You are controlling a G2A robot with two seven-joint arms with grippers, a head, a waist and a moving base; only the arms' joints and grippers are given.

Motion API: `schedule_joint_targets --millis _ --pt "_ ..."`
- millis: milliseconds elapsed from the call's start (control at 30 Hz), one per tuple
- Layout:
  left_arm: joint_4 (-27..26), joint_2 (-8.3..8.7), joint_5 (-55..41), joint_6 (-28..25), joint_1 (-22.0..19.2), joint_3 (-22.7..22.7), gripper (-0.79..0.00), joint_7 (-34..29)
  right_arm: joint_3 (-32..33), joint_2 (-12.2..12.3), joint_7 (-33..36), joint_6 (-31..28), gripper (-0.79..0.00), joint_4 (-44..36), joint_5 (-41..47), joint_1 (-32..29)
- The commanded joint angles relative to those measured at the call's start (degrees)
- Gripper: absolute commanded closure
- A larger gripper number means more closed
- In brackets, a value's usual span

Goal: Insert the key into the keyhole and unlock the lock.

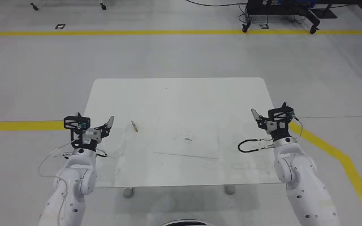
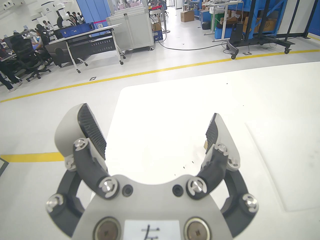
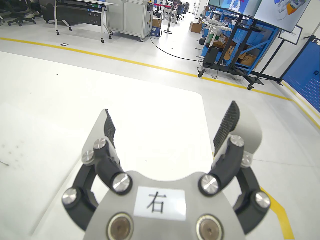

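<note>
Nearest the robot, the left gripper (image 2: 150, 111) hangs at the left edge of the table (image 1: 181, 101). Its ribbed fingers are spread wide with nothing between them, one over the floor and the other over the tabletop. A white label (image 2: 151, 229) on its base carries one black character, whose lower part is cut off by the frame edge. A small brownish bit (image 2: 205, 146) peeks from behind one finger pad, mostly hidden, and what it is cannot be told. The right gripper (image 3: 170, 107) sits at the table's right edge, its fingers likewise spread and holding nothing. Its label (image 3: 160, 204) shows one whole character. A black cable (image 1: 249, 146) loops beside that arm over the table's edge. A little farther in, near the left gripper but apart from it, the lock (image 1: 134, 125) lies flat on the tabletop. It shows as a slim tilted sliver, too small to make out the keyhole. Faint scuffs (image 1: 186, 137) mark the middle of the table. Beyond the far edge a yellow floor line (image 1: 169, 33) crosses the floor, and behind it a black wheeled stand (image 1: 277, 11) is cut off at the top.
</note>
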Motion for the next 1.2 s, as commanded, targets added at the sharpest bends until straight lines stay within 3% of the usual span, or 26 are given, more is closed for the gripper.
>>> schedule_joint_targets --millis 0,300,600,900,1167 --pt "0.0 0.00 0.0 0.0 0.0 0.0 -0.785 0.0 0.0 0.0 0.0 0.0 -0.785 0.0 0.0 0.0" --pt "0.0 0.00 0.0 0.0 0.0 0.0 -0.785 0.0 -1.0 0.0 1.2 -1.1 -0.785 0.1 -1.2 0.6" --pt "0.0 0.00 0.0 0.0 0.0 0.0 -0.785 0.0 -14.7 -1.0 12.0 -3.8 -0.785 3.5 -13.8 9.9" --pt "0.0 0.00 0.0 0.0 0.0 0.0 -0.785 0.0 -19.6 -1.8 16.5 -13.8 -0.785 9.6 -10.2 17.8" --pt "0.0 0.00 0.0 0.0 0.0 0.0 -0.785 0.0 -24.4 -2.0 18.0 -29.8 -0.785 15.4 -6.8 23.4"
